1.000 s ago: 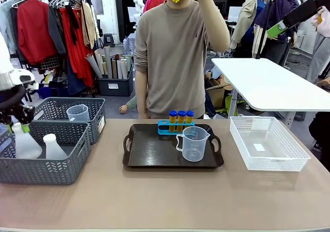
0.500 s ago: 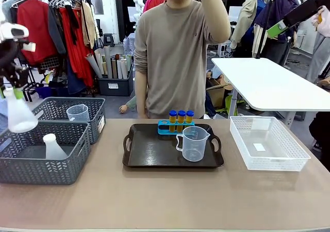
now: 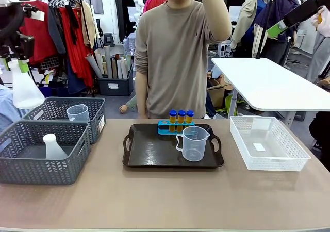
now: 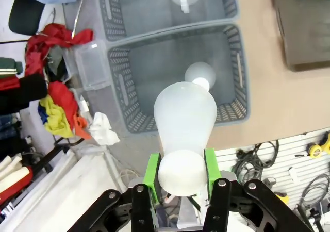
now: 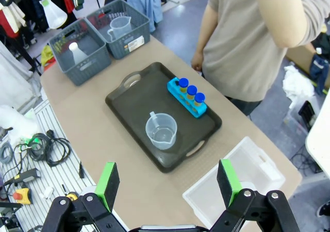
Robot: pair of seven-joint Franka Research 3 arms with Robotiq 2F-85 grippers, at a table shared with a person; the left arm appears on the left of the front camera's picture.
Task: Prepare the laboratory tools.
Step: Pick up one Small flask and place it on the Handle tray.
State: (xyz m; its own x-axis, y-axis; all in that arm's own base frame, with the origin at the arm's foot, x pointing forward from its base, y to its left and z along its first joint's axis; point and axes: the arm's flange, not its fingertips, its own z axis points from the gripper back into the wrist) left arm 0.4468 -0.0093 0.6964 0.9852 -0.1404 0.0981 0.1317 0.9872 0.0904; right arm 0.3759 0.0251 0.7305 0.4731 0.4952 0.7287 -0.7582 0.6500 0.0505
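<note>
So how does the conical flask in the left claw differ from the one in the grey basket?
The held conical flask hangs in the air above the baskets, clamped by its neck in the left claw; the other conical flask stands on the floor of the near grey basket, untouched. The held one also looks larger in the front view. Both are translucent white and upright, neck up.

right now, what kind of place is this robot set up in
Probably a robot test room made up as a lab bench, not a real lab: a clothes rack hangs behind the table, loose cables lie on the floor, and a person stands across it.
</note>
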